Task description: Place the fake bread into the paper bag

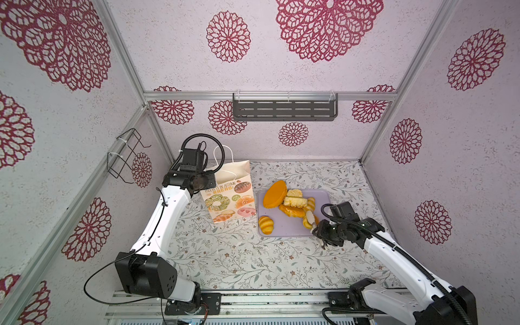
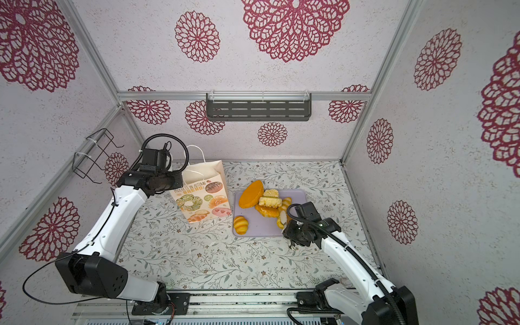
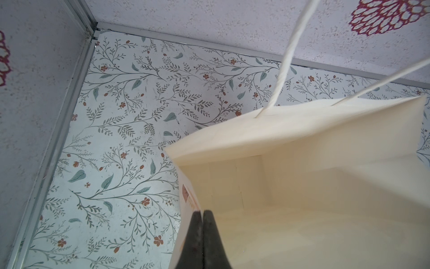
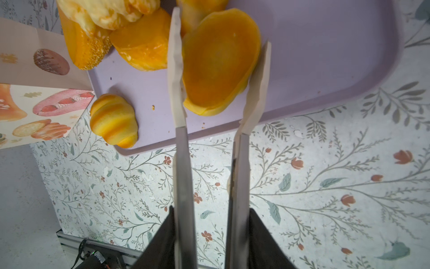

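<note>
**Colleague:** What do you have on screen?

**Me:** The biggest thing is the flowered desk (image 1: 225, 253). The paper bag (image 1: 230, 197) stands upright on it at the back left. Its mouth is open and its printed side faces my cameras.

**Colleague:** And beside it?

**Me:** I see a flat lilac tray (image 1: 287, 229) just to the right of the bag.

**Colleague:** Where is the bread?

**Me:** The fake bread (image 1: 292, 201) is on the tray, mostly heaped towards the tray's back. A striped bun (image 1: 266, 224) sits alone at the tray's front left corner, right at the rim. An orange bun (image 4: 221, 69) is towards the front right.

**Colleague:** What are the arms doing?

**Me:** My right tool (image 4: 221, 29) reaches over the tray's front edge. Its pale fingers (image 4: 176, 69) are open on both sides of the orange bun. I cannot tell whether that bun is resting on the tray or lifted off it.

**Colleague:** And the left?

**Me:** My left tool (image 3: 203, 213) has its jaws pressed together, pinching the bag's rim at the top of one wall. The left wrist view looks down into the bag's open mouth.
</note>
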Available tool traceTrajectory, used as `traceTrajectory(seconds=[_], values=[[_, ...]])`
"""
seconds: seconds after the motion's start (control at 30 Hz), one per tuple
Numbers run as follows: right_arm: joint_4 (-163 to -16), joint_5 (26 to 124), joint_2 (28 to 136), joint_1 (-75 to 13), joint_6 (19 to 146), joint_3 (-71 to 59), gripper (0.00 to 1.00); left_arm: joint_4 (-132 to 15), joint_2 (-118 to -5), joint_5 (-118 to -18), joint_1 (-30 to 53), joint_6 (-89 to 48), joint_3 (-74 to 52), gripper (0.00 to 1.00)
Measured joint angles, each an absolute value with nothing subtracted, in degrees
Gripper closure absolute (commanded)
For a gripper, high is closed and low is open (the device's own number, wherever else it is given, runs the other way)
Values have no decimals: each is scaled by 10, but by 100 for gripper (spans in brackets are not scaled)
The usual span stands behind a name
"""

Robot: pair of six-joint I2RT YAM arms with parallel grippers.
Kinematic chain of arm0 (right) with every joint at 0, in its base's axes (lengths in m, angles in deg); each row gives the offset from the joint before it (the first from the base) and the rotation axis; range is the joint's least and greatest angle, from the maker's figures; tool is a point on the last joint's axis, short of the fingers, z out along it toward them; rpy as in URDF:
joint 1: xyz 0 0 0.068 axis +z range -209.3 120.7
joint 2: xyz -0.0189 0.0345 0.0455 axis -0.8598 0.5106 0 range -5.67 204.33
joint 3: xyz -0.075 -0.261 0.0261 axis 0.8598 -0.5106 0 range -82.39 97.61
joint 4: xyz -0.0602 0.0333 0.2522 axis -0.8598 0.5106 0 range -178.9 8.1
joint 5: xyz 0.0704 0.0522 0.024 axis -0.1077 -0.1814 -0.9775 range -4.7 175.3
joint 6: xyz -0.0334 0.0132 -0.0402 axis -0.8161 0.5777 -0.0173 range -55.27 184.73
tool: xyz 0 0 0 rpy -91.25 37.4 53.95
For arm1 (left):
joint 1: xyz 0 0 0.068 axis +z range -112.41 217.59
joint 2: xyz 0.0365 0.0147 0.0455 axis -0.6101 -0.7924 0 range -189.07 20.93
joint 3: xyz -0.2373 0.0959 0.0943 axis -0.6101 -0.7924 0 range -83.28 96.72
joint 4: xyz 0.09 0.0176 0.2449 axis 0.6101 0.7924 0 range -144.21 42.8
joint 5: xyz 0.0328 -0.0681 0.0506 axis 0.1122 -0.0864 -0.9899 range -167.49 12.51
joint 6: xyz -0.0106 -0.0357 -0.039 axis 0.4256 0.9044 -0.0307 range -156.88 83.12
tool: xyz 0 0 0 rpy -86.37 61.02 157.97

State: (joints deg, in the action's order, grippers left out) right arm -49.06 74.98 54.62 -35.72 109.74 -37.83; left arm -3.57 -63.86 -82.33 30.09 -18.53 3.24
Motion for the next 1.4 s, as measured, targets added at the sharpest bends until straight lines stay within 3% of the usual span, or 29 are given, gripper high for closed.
traceTrajectory(seconds=[0.13,0.4,0.97,1.4], values=[[-507,746,531,-361,1098,-399,52,-36,-639,-823,301,-185,32,100],[-553,711,504,-362,1127,-457,51,-36,-639,-823,301,-185,32,100],[-548,703,503,-371,1138,-434,81,-36,-638,-823,301,-187,32,100],[-512,702,462,-394,1119,-397,91,-36,-638,-823,301,-187,32,100]])
